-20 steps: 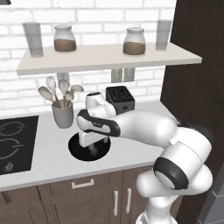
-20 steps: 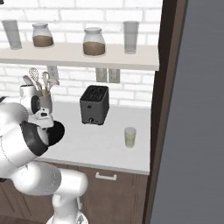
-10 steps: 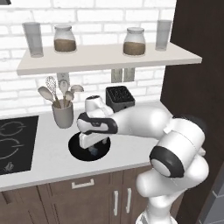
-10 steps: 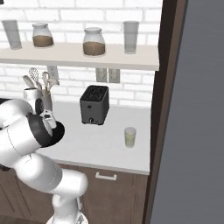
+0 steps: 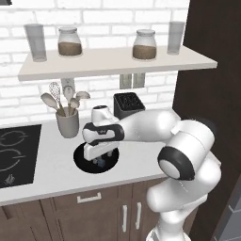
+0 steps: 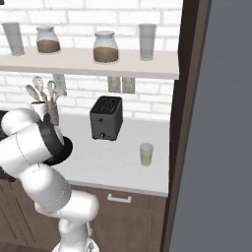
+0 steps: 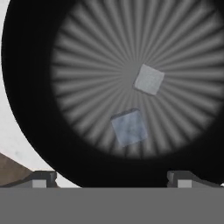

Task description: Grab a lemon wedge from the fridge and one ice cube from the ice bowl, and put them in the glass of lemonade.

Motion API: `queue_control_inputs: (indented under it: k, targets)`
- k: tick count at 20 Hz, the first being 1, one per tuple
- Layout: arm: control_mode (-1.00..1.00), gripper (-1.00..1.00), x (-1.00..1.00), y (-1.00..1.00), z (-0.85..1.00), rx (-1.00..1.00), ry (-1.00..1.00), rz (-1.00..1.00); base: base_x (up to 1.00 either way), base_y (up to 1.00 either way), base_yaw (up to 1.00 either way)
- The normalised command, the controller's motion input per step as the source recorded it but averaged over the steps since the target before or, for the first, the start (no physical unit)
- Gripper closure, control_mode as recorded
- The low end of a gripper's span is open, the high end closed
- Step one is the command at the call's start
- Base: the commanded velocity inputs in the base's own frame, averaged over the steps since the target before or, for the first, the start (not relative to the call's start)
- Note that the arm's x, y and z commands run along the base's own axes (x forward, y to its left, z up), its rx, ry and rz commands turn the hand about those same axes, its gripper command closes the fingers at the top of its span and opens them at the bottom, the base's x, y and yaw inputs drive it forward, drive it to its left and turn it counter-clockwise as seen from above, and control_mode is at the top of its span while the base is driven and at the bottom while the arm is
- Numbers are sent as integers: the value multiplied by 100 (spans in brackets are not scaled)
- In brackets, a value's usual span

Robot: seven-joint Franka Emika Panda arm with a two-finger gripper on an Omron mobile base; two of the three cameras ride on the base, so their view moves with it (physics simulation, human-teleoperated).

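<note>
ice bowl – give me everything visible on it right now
The ice bowl is round, shallow and all black, with a broad dark rim and a floor that shows pale radial stripes in the hand view. It sits upright on the white counter, in front of the utensil holder and right of the stovetop. Two pale ice cubes lie apart on its floor, one near the centre, one bluer. The open gripper hangs just above it, touching nothing.

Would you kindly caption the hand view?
Open gripper above the black ice bowl holding two ice cubes.
</note>
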Motion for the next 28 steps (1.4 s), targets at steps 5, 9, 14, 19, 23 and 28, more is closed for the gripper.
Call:
queue_control_inputs:
  k: [5, 9, 14, 19, 23, 28]
  targets:
    - [-100, -100, 0, 2, -4, 0, -3, 0, 0, 0, 0]
    - [-100, -100, 8, 3, -36, 0, -6, 0, 0, 0, 0]
    - [-100, -100, 7, 4, -40, 0, -2, 0, 0, 0, 0]
    - [-100, -100, 4, 4, 0, 0, 0, 0, 0, 0, 0]
    - [-100, -100, 20, 5, 0, 0, 0, 0, 0, 0, 0]
    - [-100, -100, 4, 1, 0, 0, 0, 0, 0, 0, 0]
